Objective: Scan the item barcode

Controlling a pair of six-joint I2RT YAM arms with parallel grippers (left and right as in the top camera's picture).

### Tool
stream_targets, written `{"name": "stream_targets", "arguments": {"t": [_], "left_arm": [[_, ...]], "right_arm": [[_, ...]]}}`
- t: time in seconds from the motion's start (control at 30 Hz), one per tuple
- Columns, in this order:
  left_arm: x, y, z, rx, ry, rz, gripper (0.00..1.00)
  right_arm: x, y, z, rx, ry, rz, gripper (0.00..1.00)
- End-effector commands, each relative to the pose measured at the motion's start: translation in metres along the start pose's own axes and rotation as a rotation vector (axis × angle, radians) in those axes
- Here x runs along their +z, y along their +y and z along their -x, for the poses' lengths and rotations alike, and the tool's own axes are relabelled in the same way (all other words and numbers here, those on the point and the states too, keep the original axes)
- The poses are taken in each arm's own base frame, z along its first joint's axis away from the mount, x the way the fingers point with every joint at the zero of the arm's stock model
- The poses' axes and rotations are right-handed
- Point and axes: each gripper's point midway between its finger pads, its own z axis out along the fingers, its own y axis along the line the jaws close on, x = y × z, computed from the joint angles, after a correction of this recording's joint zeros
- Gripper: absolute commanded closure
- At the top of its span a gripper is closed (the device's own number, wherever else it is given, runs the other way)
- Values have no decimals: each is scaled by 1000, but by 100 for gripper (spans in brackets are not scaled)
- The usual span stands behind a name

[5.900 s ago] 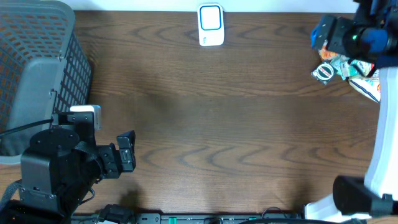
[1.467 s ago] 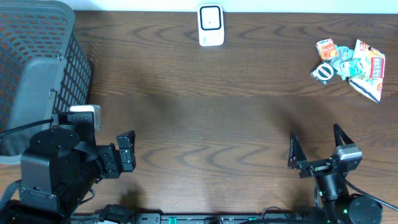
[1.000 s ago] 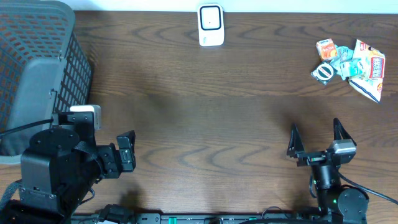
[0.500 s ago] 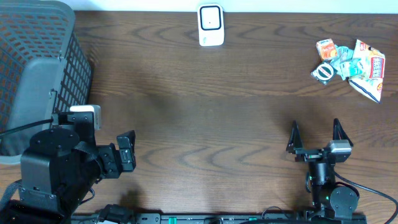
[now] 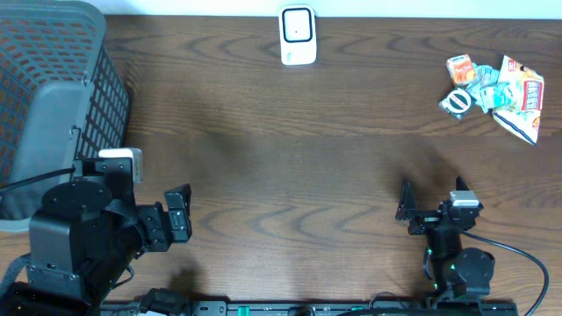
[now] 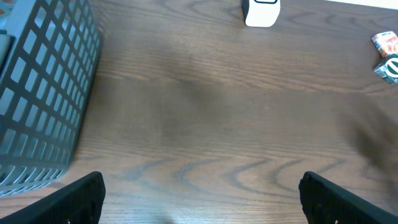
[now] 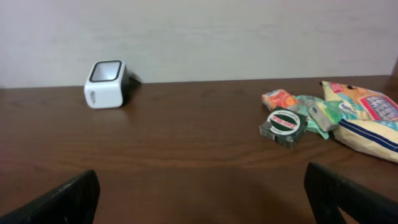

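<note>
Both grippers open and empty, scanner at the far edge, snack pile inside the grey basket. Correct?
No: the snack pile lies on the table at far right, not in the basket at left; the overhead view shows it. Left gripper and right gripper open and empty, scanner at far edge: yes.

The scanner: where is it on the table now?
In the overhead view the scanner stands at the far edge of the table, near the middle, with the basket to its left and the snacks to its right.
</note>
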Motion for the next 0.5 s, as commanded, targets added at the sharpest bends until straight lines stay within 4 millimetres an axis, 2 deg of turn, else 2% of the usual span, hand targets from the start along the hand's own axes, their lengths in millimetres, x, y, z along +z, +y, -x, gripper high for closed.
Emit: {"name": "stream_targets", "arguments": {"t": [0.0,0.33,0.37,0.4,0.43,0.47], "left_arm": [[-2,1,2,-1,-9,2,2],[-2,1,2,-1,-9,2,2],[-2,1,2,-1,-9,2,2],[-2,1,2,-1,-9,2,2],[-2,1,2,-1,-9,2,2],[-2,1,2,-1,-9,2,2]], "right_arm": [[0,3,-1,-20,1,4,1],[0,0,-1,-20,0,-8,1],[0,-1,0,-20,0,-13,11],[0,-2,0,-19,-1,-19,25],[0,-3,-1,-19,0,-21,21],[0,-3,-1,-19,0,-22,11]]}}
